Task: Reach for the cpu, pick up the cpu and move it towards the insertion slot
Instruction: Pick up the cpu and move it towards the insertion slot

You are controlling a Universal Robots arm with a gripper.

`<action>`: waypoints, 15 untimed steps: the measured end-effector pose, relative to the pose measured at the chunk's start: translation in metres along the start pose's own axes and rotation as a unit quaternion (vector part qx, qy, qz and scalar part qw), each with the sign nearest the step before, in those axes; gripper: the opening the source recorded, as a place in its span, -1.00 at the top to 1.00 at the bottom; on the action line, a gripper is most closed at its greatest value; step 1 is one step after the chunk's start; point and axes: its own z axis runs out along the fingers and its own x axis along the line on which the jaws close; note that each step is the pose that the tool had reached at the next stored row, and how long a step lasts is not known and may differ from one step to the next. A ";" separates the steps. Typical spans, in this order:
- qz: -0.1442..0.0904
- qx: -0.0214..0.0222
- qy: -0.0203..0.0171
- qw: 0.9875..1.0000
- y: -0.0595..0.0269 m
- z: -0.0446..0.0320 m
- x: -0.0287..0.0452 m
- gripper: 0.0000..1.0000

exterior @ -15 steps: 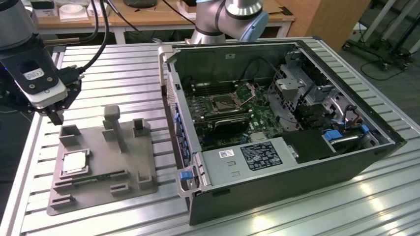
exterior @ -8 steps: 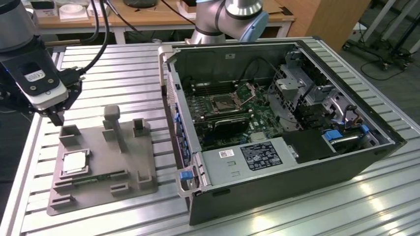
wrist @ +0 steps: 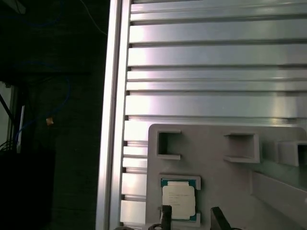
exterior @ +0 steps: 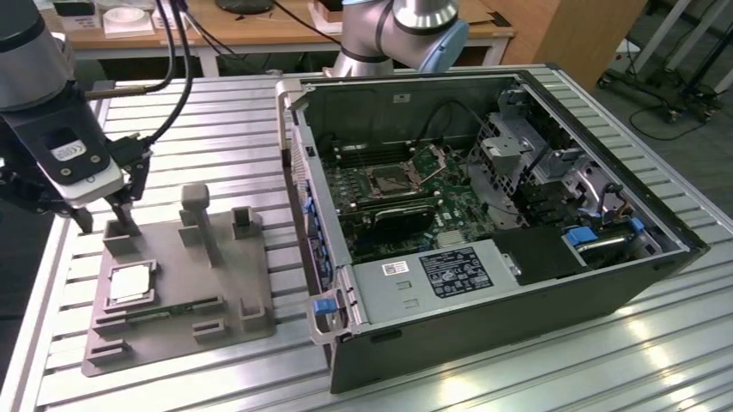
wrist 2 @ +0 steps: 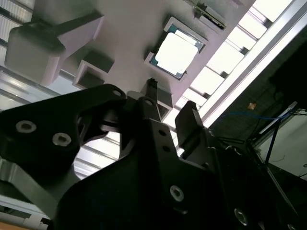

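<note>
The cpu (exterior: 130, 283), a small square chip with a silvery top, lies flat in a recess of the grey plastic fixture (exterior: 235, 292) at the exterior view's left. It also appears in both wrist views, as the cpu (wrist 2: 176, 48) and the cpu (wrist: 178, 200). My gripper (exterior: 103, 219) hangs open above the fixture's far end, a short way beyond the cpu and not touching it. Nothing sits between its dark fingertips (wrist 2: 152, 96), whose tips (wrist: 166, 214) show beside the chip. The insertion slot (exterior: 390, 180), a silver-framed socket with a raised metal frame, lies inside the open computer case.
The open computer case (exterior: 493, 283) fills the exterior view's right half of the slatted aluminium table (exterior: 195, 112). A green memory stick (exterior: 172, 311) lies in the fixture near the cpu. Upright grey posts (exterior: 197, 215) rise from the fixture. The table's edge (wrist: 112, 120) runs close by.
</note>
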 end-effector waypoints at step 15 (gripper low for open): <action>0.001 0.000 0.000 1.000 -0.0092 0.0269 0.0006 -0.29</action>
